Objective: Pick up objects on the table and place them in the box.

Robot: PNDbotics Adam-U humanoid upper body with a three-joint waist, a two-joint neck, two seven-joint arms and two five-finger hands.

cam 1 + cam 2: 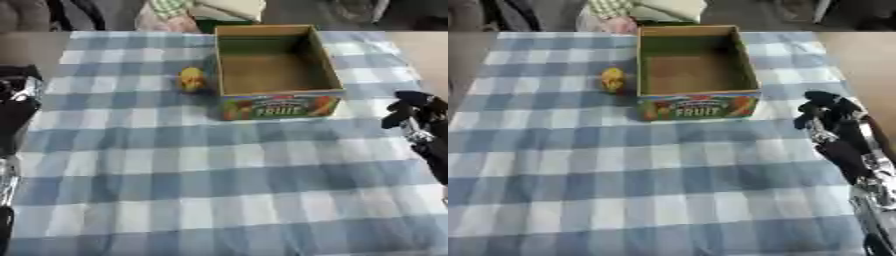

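A small yellow object (pixel 192 79) with a bit of orange lies on the checked cloth, just left of the box and close to its wall. The cardboard box (pixel 278 106) with a colourful fruit label stands open at the far middle of the table, and its inside looks empty. My right hand (pixel 822 109) hovers to the right of the box's front corner, its fingers relaxed and bent downward with nothing in them. My left hand (pixel 17 95) shows at the left edge as a black and silver shape, well left of the yellow object.
The blue and white checked tablecloth (pixel 219 175) covers the table from the box to the near edge. A person's sleeve and hand (pixel 171 12) show beyond the far edge, behind the box.
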